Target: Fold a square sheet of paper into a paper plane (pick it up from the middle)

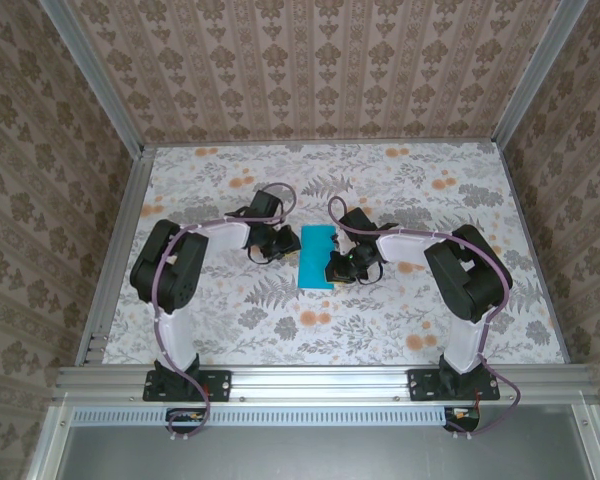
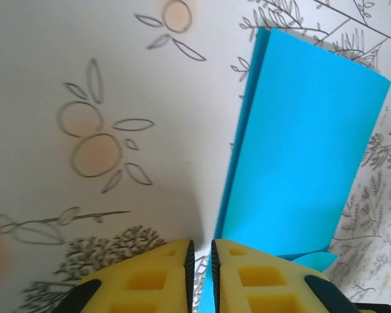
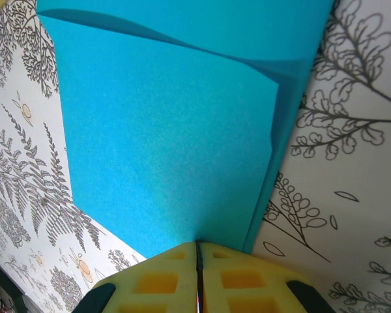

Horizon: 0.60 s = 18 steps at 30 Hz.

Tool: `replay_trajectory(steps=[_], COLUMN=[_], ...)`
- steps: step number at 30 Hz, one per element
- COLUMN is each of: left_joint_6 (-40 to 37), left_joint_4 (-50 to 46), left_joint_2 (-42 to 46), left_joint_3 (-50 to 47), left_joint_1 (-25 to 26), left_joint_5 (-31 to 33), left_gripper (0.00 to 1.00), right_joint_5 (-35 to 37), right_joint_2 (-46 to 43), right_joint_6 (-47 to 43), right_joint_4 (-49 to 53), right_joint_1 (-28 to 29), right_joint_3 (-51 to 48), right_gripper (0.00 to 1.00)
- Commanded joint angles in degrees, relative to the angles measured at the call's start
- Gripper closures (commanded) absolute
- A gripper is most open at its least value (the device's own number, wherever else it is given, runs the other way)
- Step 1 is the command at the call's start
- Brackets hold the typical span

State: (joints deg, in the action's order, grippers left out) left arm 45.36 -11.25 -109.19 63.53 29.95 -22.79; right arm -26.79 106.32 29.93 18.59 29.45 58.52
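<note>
Room: We looked into a booth whose walls [image 1: 310, 60] were papered in a brown damask pattern, with an aluminium frame [image 1: 320, 380] running along the near edge.
Surface: The surface [image 1: 380, 330] was white, printed with grey ferns, outlined leaves and pale orange blossoms.
Paper: The square sheet of paper [image 1: 315, 255] [image 2: 300, 143] [image 3: 169, 130] lay near the middle of the surface, between the ends of the two arms. It was turquoise and folded over into a rectangle that ran front to back in the top view.
Layers: In the right wrist view we saw two layers, the upper one lifting slightly from the lower at the far end.
Left arm: The left arm [image 1: 170, 270] curved inward, its end just beside the paper's left edge.
Left fingers: The yellow left fingers [image 2: 150, 280] stood a slim gap apart. The paper's long edge ran down into that gap, and we could not tell whether they pinched it.
Right arm: The right arm [image 1: 470, 275] curved inward to the paper's right side.
Right fingers: The right fingers [image 3: 241, 280] were pressed together, leaving only a hairline seam. Their tips met the paper's near edge, and we could not tell whether they held it.
</note>
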Motion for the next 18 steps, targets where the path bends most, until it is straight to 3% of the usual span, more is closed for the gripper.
replay_trajectory(steps=[1, 10, 18], left_joint_6=[-3.18, 0.93, 1.56], left_joint_4=[-3.78, 3.42, 3.82], left_joint_2=[4.22, 5.15, 0.54], left_joint_3=[1.21, -2.14, -1.46], left_joint_1=[0.22, 5.77, 6.43], left_joint_5=[2.53, -2.88, -4.11], left_gripper=[0.81, 0.84, 0.89], right_joint_5=[5.79, 0.53, -0.52], right_joint_2=[0.78, -2.97, -2.88], right_joint_6=[-0.70, 0.86, 1.72], right_joint_4=[5.42, 3.48, 2.50], right_joint_1=[-0.18, -0.21, -0.14], right_joint_3=[-1.02, 2.27, 2.67], right_gripper=[0.90, 0.87, 0.87])
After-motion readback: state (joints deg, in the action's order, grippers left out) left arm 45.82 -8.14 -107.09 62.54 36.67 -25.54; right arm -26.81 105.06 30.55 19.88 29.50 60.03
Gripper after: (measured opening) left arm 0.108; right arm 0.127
